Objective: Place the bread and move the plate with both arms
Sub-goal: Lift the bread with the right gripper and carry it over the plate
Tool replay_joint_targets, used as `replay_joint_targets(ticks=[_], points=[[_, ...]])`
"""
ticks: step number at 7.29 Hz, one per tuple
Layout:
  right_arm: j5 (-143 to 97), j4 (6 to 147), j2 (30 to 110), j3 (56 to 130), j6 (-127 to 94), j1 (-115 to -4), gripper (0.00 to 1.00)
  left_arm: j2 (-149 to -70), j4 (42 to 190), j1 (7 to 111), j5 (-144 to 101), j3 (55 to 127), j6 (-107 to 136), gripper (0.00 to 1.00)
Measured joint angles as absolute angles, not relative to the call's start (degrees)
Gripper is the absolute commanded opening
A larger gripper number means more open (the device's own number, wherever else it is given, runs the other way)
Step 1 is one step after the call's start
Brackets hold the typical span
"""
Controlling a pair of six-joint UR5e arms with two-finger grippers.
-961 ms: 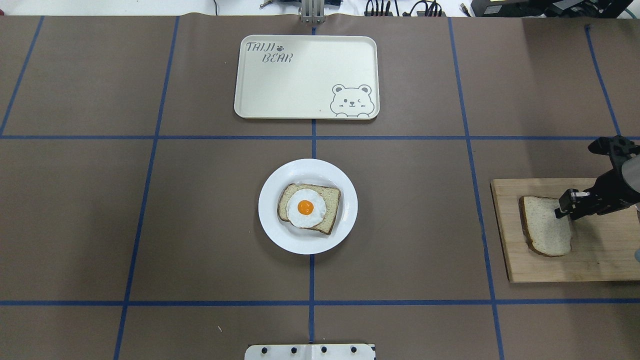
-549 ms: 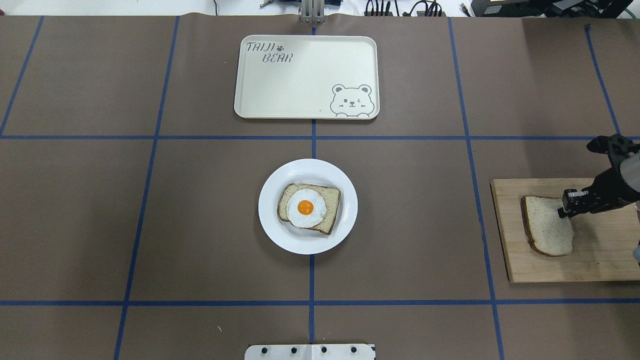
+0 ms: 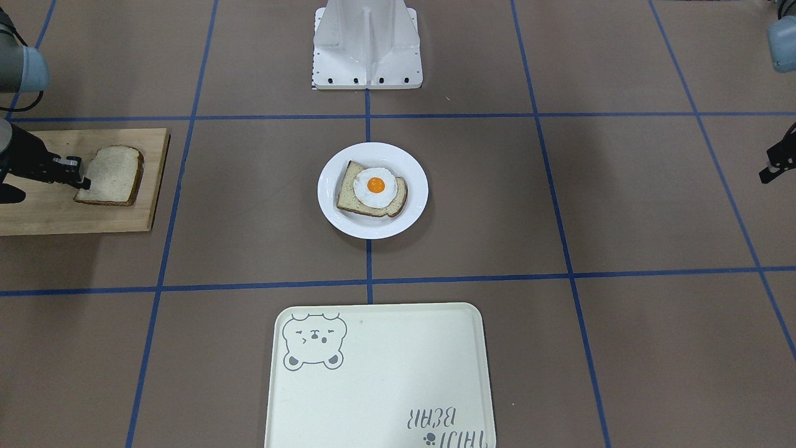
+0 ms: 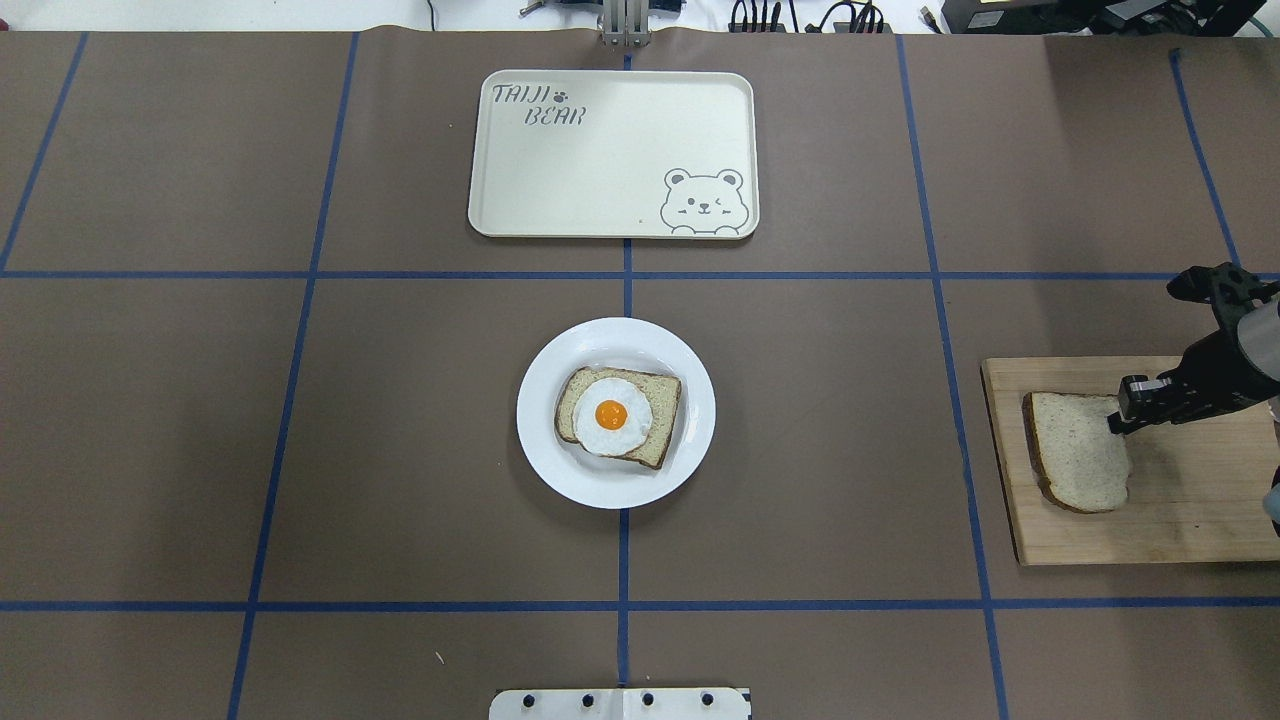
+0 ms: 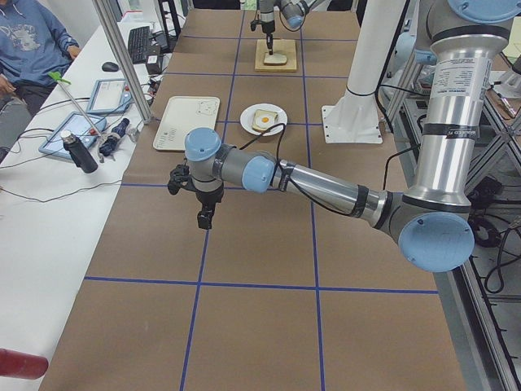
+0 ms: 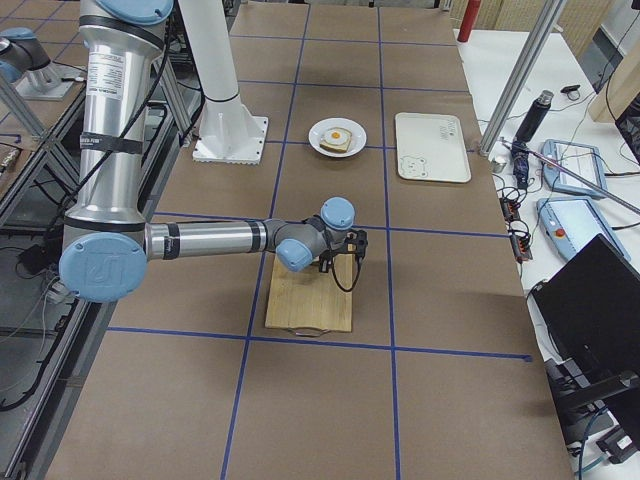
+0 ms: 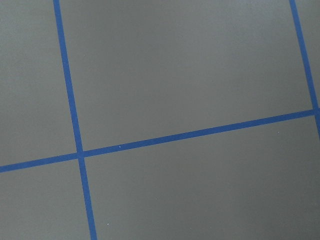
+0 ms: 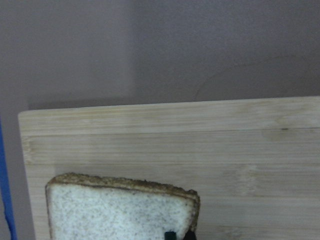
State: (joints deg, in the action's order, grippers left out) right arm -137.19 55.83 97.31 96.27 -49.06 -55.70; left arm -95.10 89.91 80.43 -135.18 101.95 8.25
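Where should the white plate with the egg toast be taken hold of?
Take the plate by its raised rim, coming in low from the robot's left or right side. The egg toast sits in the middle, leaving bare rim there to pinch.

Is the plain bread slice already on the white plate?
No, the plain bread is over the wooden board, apart from the plate.

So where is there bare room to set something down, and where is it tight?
The tray is bare all over. Open tabletop lies between tray and plate, and everywhere left of the plate in the overhead view. Tight: the plate, mostly filled by egg toast, and the board, where the right gripper holds the bread.
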Motion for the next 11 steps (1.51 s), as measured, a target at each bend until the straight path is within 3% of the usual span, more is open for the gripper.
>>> replay_joint_targets(ticks=[5, 11], points=[[-145.05, 56.15, 91.8, 96.87, -50.78, -58.42, 0.0, -95.08, 89.91, 80.5, -135.18, 102.06, 8.23, 0.98], [-149.75, 56.33, 68.87, 92.0, -71.5, -54.78, 0.0, -94.38, 89.95, 80.51, -135.26, 102.37, 8.18, 0.98]])
